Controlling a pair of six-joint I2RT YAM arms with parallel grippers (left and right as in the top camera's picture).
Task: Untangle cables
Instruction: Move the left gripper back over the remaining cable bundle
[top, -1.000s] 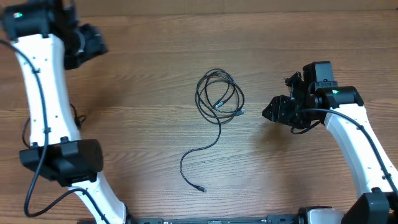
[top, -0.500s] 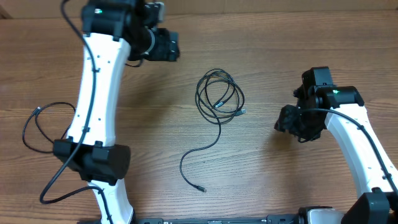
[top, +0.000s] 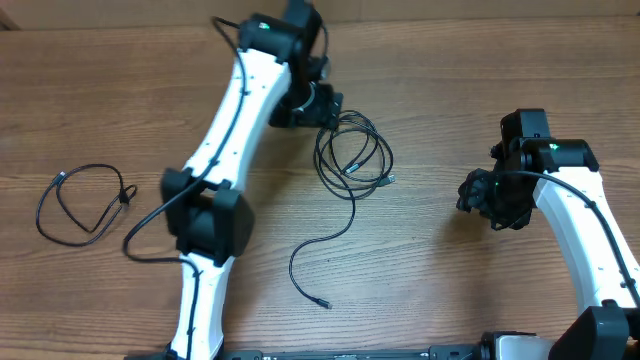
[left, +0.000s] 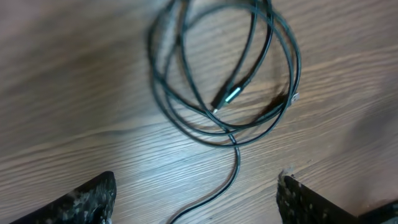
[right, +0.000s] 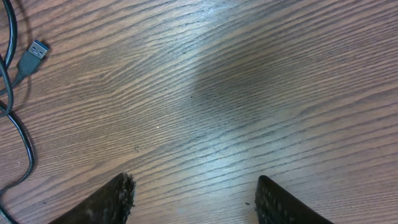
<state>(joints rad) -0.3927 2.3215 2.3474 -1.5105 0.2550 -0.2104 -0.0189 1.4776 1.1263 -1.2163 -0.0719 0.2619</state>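
Cables lie in two lots on the wooden table (top: 500, 80). A coiled cable (top: 351, 166) sits under and just ahead of the left gripper (left: 196, 186), and a second loose loop (top: 118, 196) lies well off to that gripper's outer side. The left gripper hangs above the coil, apart from it, its fingers (left: 93, 199) spread wide with nothing pinched. Seen from its wrist, the rings are roughly round. The free tail (top: 292, 272) runs back between the two fingers toward the robot's base and ends in a small plug. The right gripper (right: 193, 190) is likewise spread and empty over bare wood, with the coil's silvery plug (right: 34, 53) well off to its inner side. To my eye the left arm is much the nearer, so dropping onto a strand looks like its job.
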